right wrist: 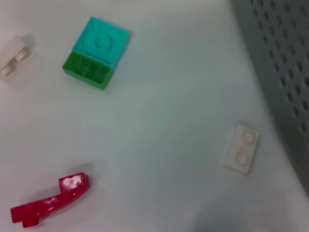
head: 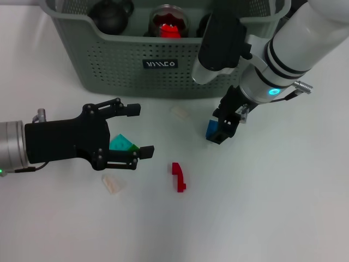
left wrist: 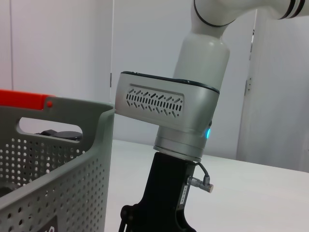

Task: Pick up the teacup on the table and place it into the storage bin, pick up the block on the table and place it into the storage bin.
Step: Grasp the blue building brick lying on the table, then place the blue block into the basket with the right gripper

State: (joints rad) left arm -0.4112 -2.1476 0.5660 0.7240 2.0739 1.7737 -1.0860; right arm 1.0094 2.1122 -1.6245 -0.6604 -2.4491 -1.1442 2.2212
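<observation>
We are looking down on a white desk [head: 262, 207] with the grey-green storage bin [head: 131, 68] standing at its far edge, its perforated wall and small black label facing us. Inside the bin we are seeing a dark round vessel [head: 112, 13] and a clear glass cup [head: 169, 22] holding something red; we cannot tell whether either one is the teacup.

Our right tool [head: 224, 126] is hanging just in front of the bin's near wall, pointing down at the desk, and its black fingers are closing around a blue block [head: 214, 131] that is sitting at, or barely above, the surface. Our left tool [head: 136, 131] is reaching in from the left side, lying level over the desk with its two fingers spread wide and gripping nothing. Between those fingers we are seeing a teal and green block [head: 122, 144] lying on the desk below.

A red curved piece [head: 178, 176] is lying near the middle of the desk, apart from both tools. A pale translucent piece [head: 113, 183] is resting just beside the left tool's nearer finger, and a small white two-stud plate [head: 180, 112] is lying close to the bin's wall, between the two tools.
</observation>
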